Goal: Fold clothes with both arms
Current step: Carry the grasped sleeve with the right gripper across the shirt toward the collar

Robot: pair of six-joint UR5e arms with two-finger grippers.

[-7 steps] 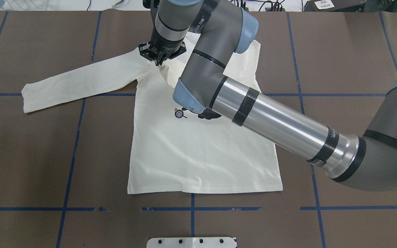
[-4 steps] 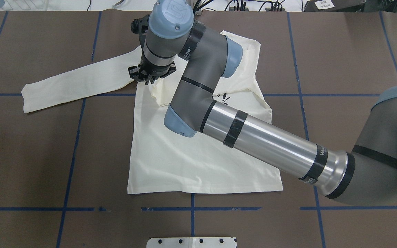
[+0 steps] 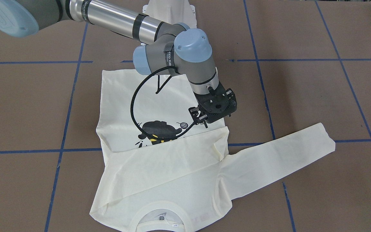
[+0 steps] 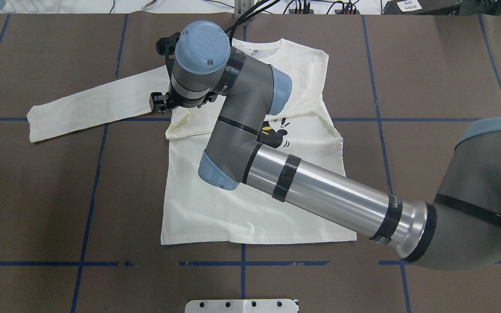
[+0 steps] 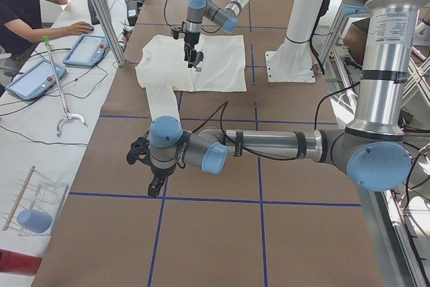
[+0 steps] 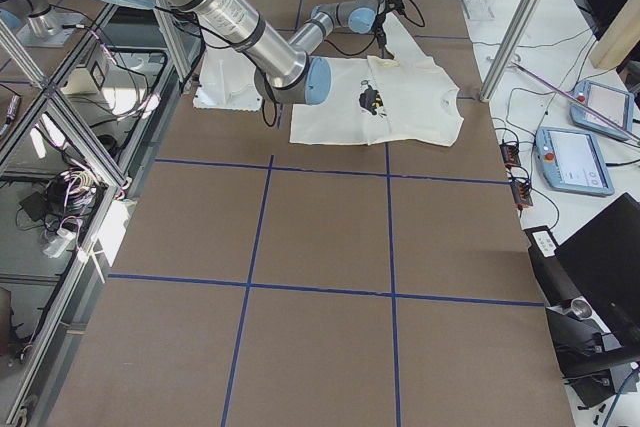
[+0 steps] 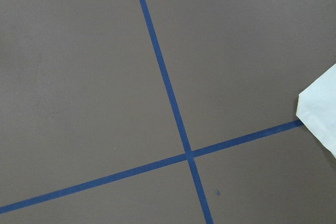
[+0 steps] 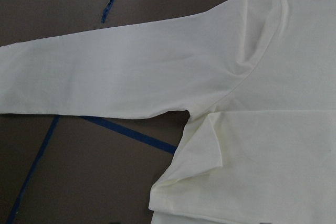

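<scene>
The cream-white shirt (image 4: 242, 208) lies flat, print up, collar away from the robot. Part of the black cat print (image 3: 158, 130) shows. One sleeve (image 3: 172, 151) is folded across the chest, and its cuff (image 8: 194, 182) lies at the shirt's side edge. The other sleeve (image 4: 94, 104) stretches out to the overhead view's left. My right gripper (image 3: 203, 120) hovers just above the armpit by that cuff, open and empty. My left gripper (image 5: 154, 188) hangs over bare table beyond the outstretched cuff (image 7: 320, 114). I cannot tell whether it is open or shut.
The white pedestal base (image 4: 242, 305) stands at the table's near edge. Blue tape lines (image 4: 94, 174) cross the brown table. An operator (image 5: 27, 11) sits beside the table with tablets (image 5: 84, 50) and a grabber stick (image 5: 60, 92).
My right gripper moved toward the overhead view's left and nearer the robot, drawing the folded sleeve's end across the chest. The cuff now lies flat at the shirt's edge, free of the gripper.
</scene>
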